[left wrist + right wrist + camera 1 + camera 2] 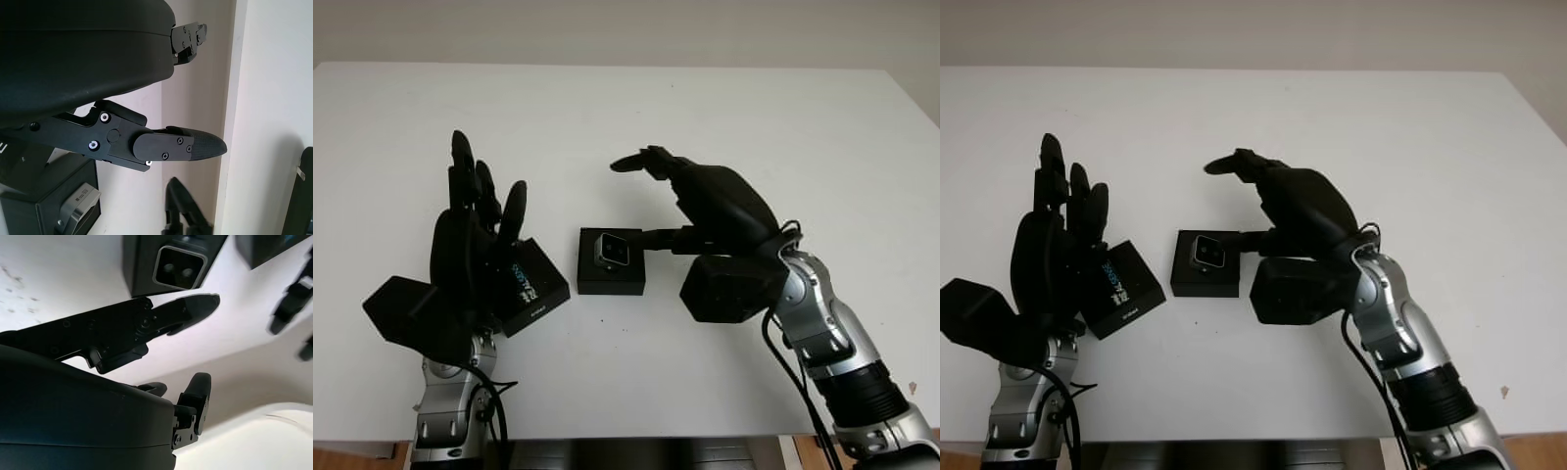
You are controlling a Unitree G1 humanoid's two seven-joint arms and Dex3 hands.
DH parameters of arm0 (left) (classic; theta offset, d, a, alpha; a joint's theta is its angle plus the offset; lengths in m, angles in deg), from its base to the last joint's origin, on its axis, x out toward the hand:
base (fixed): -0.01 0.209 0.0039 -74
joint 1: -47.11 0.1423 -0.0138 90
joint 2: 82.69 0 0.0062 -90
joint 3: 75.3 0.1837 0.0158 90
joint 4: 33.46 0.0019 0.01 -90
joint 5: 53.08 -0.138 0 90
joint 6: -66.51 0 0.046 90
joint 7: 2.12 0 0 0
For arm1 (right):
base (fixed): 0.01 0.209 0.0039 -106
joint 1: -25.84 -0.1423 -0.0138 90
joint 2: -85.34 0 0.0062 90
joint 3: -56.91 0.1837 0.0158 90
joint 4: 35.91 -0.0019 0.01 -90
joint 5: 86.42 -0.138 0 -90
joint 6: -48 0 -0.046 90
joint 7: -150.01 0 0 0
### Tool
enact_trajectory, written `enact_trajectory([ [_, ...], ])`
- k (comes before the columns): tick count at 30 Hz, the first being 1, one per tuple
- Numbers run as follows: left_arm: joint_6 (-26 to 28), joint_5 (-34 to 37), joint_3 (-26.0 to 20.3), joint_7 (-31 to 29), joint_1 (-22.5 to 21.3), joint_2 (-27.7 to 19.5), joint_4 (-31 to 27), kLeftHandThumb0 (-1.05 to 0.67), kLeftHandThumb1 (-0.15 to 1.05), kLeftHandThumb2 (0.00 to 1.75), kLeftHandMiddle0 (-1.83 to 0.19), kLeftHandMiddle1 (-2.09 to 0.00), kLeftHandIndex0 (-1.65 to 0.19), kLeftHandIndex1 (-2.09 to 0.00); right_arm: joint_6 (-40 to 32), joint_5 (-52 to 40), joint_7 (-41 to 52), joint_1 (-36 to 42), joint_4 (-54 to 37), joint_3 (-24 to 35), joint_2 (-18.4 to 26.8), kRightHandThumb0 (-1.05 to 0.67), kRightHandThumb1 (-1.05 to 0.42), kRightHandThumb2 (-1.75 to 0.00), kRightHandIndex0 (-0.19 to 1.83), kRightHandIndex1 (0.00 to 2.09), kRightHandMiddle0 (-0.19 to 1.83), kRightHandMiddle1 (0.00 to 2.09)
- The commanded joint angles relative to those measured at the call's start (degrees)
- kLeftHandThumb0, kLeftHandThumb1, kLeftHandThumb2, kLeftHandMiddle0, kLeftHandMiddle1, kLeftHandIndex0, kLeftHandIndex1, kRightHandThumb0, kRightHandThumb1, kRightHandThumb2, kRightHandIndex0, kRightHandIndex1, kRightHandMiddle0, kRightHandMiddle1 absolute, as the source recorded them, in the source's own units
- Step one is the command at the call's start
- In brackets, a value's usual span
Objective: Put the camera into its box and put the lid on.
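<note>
Left hand: I read it as open, holding nothing, raised over the table's left side with fingers pointing away from me.
Lid: black, with blue print on top, lying on the table just beside the left hand, partly tucked behind the palm. Whether the hand touches it I cannot tell from the head views.
Box: black, sitting mid-table, between the two hands, a little apart from the lid.
Camera: silver-faced, already seated in the box, lens up. I judge the first half of the task done.
Right hand: open, gripping nothing, arched over the table just right of the box; one finger reaches in low toward the box's right edge, the others point left, beyond the box.
Step in hand: I judge it to be reaching for the box with the right hand.
How I'd put the lid on well: take the lid by its edges, keep it level, line its corners up over the box, lower it straight, and use the right hand to steady the box against sliding.
</note>
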Motion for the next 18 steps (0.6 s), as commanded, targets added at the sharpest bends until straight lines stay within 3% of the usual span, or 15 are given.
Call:
enact_trajectory([
  [1,-0.64,-0.13,-0.01,-0.07,0.77,0.05,-0.72,-0.61,1.05,0.33,0.19,-0.03,0.19,-0.02,3.81,-0.41,0.83,0.95,0.97,-0.88,1.94,-0.72,-1.05,-0.38,0.27,0.11,-0.11,0.84],
  [10,-0.43,0.67,-0.34,-0.24,0.66,0.11,-0.88,-0.61,1.05,0.31,0.19,-0.04,0.19,-0.02,13.95,5.62,4.41,0.62,4.54,-4.66,7.85,-0.84,-1.05,-0.64,-0.03,0.01,-0.18,0.34],
  [18,-0.18,0.90,-0.23,0.09,0.77,0.26,-1.29,-0.63,1.05,0.31,0.19,-0.02,0.19,0.00,15.95,10.21,5.55,1.06,4.96,-6.23,9.88,-0.90,-1.05,-0.67,-0.11,0.02,-0.14,0.18],
])
